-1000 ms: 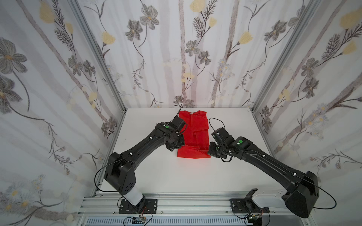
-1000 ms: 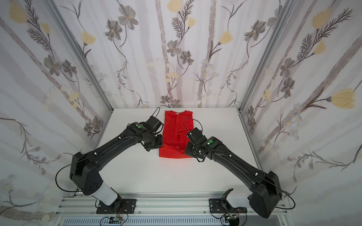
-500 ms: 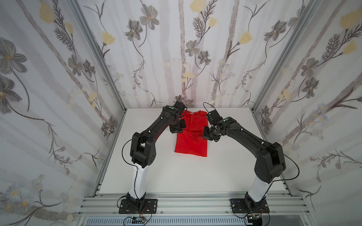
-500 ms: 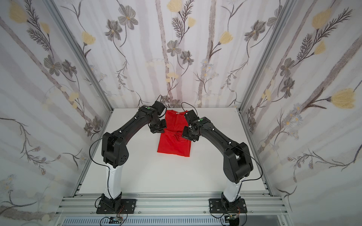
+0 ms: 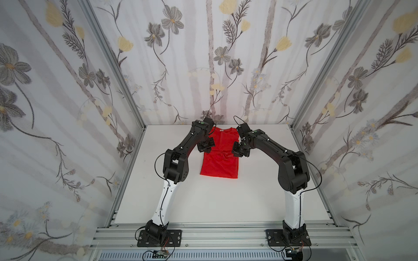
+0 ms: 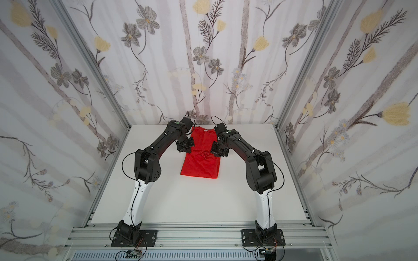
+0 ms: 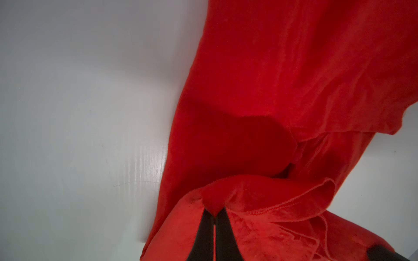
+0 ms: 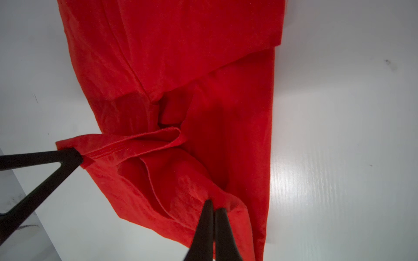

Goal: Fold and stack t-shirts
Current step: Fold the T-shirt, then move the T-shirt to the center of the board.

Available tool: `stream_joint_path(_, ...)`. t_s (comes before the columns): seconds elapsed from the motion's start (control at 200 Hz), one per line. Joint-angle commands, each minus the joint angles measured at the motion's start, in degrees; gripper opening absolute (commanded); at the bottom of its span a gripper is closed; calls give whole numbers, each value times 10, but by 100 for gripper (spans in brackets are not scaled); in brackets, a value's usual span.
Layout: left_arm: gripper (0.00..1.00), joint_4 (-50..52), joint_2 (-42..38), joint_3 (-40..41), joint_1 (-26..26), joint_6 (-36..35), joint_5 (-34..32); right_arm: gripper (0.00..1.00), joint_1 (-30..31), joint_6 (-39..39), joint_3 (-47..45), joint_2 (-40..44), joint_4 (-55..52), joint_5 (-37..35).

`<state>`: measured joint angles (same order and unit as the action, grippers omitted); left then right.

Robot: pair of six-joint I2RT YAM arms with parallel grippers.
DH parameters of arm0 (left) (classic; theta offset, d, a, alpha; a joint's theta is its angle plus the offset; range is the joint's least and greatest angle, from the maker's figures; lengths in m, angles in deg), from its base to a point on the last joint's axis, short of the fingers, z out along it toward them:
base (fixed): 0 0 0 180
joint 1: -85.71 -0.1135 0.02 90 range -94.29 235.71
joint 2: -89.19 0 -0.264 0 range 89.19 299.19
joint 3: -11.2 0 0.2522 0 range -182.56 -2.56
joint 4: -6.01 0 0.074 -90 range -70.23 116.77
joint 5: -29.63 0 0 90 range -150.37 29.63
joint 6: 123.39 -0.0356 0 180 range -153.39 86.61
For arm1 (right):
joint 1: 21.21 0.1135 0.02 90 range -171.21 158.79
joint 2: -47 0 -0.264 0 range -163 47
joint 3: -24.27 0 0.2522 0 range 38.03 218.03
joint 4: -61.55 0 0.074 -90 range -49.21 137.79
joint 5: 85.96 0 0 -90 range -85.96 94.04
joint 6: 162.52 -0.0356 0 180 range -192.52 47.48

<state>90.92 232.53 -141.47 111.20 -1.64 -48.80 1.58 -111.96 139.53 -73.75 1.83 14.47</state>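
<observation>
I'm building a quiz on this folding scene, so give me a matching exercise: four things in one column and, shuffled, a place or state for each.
Things:
1. bright red fabric t-shirt
2. small white neck label
3. black left end effector
4. black right end effector

Places or states:
a. shut on red fabric at the robot's right side
b. on the white table, between both arms
c. at the collar, far end
d. shut on red fabric at the robot's left side

Pairs: 1-b, 2-c, 3-d, 4-a

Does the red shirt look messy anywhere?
Yes. On the red shirt, the lifted stitched edge sags and bunches in the middle, between the left gripper and right gripper pinching it. Nothing looks torn or spilled.
</observation>
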Motion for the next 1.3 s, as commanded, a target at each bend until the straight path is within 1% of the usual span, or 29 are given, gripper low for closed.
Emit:
stream_joint_path(0.0, 0, 43, 36, -50, -2, -3, 3, 0, -4, 6, 21, -28, -16, 21)
stream_joint_path(0.09, 0, 58, 62, -77, -6, 0, 2, 0, -8, 1, 33, -49, -19, 25)
stream_joint_path(0.175, 7, 57, 72, -78, -12, 11, 7, 0, -12, -17, 39, -67, -22, 24)
stream_joint_path(0.195, 10, 57, 75, -78, -13, 14, 8, 4, -13, -24, 42, -71, -22, 24)
stream_joint_path(0.215, 15, 56, 78, -78, -15, 19, 11, 8, -15, -27, 45, -76, -22, 25)
stream_joint_path(0.225, 17, 56, 79, -79, -16, 21, 13, 11, -15, -30, 50, -80, -22, 26)
stream_joint_path(0.23, 17, 56, 79, -79, -16, 22, 13, 11, -15, -30, 50, -80, -22, 26)
stream_joint_path(0.245, 21, 55, 80, -78, -17, 26, 16, 18, -16, -33, 56, -86, -22, 27)
stream_joint_path(0.255, 24, 54, 81, -78, -17, 29, 17, 19, -16, -33, 58, -88, -22, 27)
stream_joint_path(0.27, 29, 53, 81, -79, -18, 33, 19, 24, -17, -35, 64, -93, -23, 27)
stream_joint_path(0.285, 36, 51, 82, -79, -19, 37, 23, 28, -17, -36, 72, -98, -24, 27)
stream_joint_path(0.325, 49, 46, 81, -86, -21, 43, 28, 33, -20, -42, 86, -108, -28, 25)
stream_joint_path(0.37, 60, 48, 82, -108, -22, 46, 23, 39, -24, -48, 108, -117, -29, 21)
stream_joint_path(0.385, 65, 51, 81, -118, -23, 46, 18, 40, -26, -50, 116, -119, -31, 18)
stream_joint_path(0.42, 71, 60, 81, -139, -26, 48, 5, 46, -32, -54, 132, -123, -37, 12)
stream_joint_path(0.474, 75, 71, 75, -162, -34, 52, -13, 50, -44, -58, 156, -124, -42, 9)
stream_joint_path(0.544, 76, 83, 54, -161, -46, 58, -41, 58, -54, -52, 190, -121, -50, 10)
stream_joint_path(0.594, 74, 87, 31, -148, -49, 52, -67, 60, -57, -34, 213, -116, -58, 14)
stream_joint_path(0.629, 72, 79, 12, -128, -49, 39, -72, 60, -56, -17, 225, -110, -67, 16)
stream_joint_path(0.684, 67, 54, -20, -79, -45, 13, -47, 60, -49, 10, 228, -92, -79, 21)
stream_joint_path(0.729, 64, 24, -47, -25, -41, -11, 2, 58, -37, 37, 221, -76, -87, 25)
stream_joint_path(0.789, 59, -18, -73, 40, -31, -30, 83, 53, -18, 65, 200, -60, -91, 47)
stream_joint_path(0.854, 56, -49, -89, 90, -16, -41, 145, 39, 5, 81, 163, -47, -93, 61)
stream_joint_path(0.879, 55, -56, -90, 100, -11, -40, 161, 35, 13, 85, 147, -43, -93, 63)
stream_joint_path(0.924, 53, -64, -90, 113, -3, -32, 180, 25, 23, 82, 120, -41, -92, 62)
stream_joint_path(0.994, 53, -76, -84, 125, 4, -15, 186, 17, 31, 70, 103, -58, -91, 78)
stream_joint_path(1.099, 52, -83, -69, 138, 8, 8, 191, 12, 30, 56, 104, -90, -91, 114)
stream_joint_path(1.189, 48, -54, -64, 141, 12, 10, 157, 12, 27, 46, 71, -75, -92, 113)
stream_joint_path(1.294, 48, -71, -73, 197, 13, 13, 146, 12, 26, 48, 12, -47, -91, 95)
